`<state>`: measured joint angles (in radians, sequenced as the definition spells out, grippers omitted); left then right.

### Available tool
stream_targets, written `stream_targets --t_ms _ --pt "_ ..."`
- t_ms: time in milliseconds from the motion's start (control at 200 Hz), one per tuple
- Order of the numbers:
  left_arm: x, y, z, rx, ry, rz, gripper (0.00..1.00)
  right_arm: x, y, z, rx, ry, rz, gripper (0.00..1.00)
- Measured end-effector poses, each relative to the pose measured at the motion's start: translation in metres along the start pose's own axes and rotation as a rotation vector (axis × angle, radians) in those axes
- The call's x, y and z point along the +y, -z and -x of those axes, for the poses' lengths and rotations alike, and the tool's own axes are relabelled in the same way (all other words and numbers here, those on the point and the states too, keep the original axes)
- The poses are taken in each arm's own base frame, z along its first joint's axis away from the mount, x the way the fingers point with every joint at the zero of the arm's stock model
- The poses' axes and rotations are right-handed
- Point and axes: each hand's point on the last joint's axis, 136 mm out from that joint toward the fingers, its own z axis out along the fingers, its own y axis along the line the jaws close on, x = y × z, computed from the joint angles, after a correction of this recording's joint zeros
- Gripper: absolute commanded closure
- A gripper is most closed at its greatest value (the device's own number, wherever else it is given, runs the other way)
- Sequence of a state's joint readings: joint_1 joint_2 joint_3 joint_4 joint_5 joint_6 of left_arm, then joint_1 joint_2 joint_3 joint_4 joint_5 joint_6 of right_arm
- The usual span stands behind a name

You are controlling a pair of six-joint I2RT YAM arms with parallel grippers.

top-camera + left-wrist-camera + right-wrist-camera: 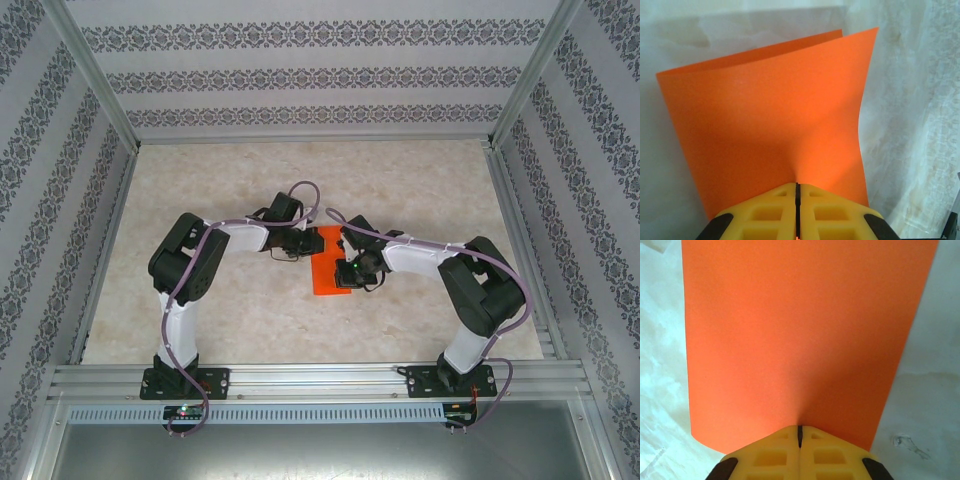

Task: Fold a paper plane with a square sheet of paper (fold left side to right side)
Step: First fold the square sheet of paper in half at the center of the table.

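The square sheet of paper (325, 281) is bright orange and lies folded in half as a narrow rectangle at the table's middle. In the left wrist view the sheet (770, 115) has its top layer bowed up, and the lower layer's edge peeks out at the far side. My left gripper (300, 247) (796, 184) is slightly open at the sheet's near edge, which puckers at the tips. My right gripper (352, 272) (800, 427) is shut, with its tips down on the flat sheet (790, 330) near its edge.
The table (220, 300) is pale and marbled, with patterned walls (320, 70) on three sides and a metal rail (320, 378) along the near edge. Both arms reach in from the near edge and meet over the sheet.
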<state>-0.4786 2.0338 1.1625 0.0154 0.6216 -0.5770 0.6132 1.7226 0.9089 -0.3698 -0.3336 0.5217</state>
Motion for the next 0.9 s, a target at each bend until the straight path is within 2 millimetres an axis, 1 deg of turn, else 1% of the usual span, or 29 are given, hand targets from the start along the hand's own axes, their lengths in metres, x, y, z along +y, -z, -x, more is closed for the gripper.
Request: stream_targets --t_ms 100,210,440,784,899 --pt "0.003 0.0 0.008 -0.013 0.005 0.005 0.89 0.001 0.0 0.001 -0.005 0.005 0.003 0.96" --pt "0.006 -0.001 0.021 -0.032 0.01 0.007 0.89 0.002 -0.001 0.004 -0.014 0.009 0.008 0.96" --pt "0.022 0.004 0.049 -0.074 0.04 0.031 0.89 0.002 -0.001 0.004 -0.015 0.009 0.008 0.96" --pt "0.023 0.002 0.054 -0.037 0.059 0.031 0.89 0.003 -0.001 0.006 -0.025 0.013 0.015 0.96" --pt "0.024 0.002 0.059 -0.032 0.061 0.033 0.89 0.004 -0.002 0.008 -0.034 0.016 0.019 0.96"
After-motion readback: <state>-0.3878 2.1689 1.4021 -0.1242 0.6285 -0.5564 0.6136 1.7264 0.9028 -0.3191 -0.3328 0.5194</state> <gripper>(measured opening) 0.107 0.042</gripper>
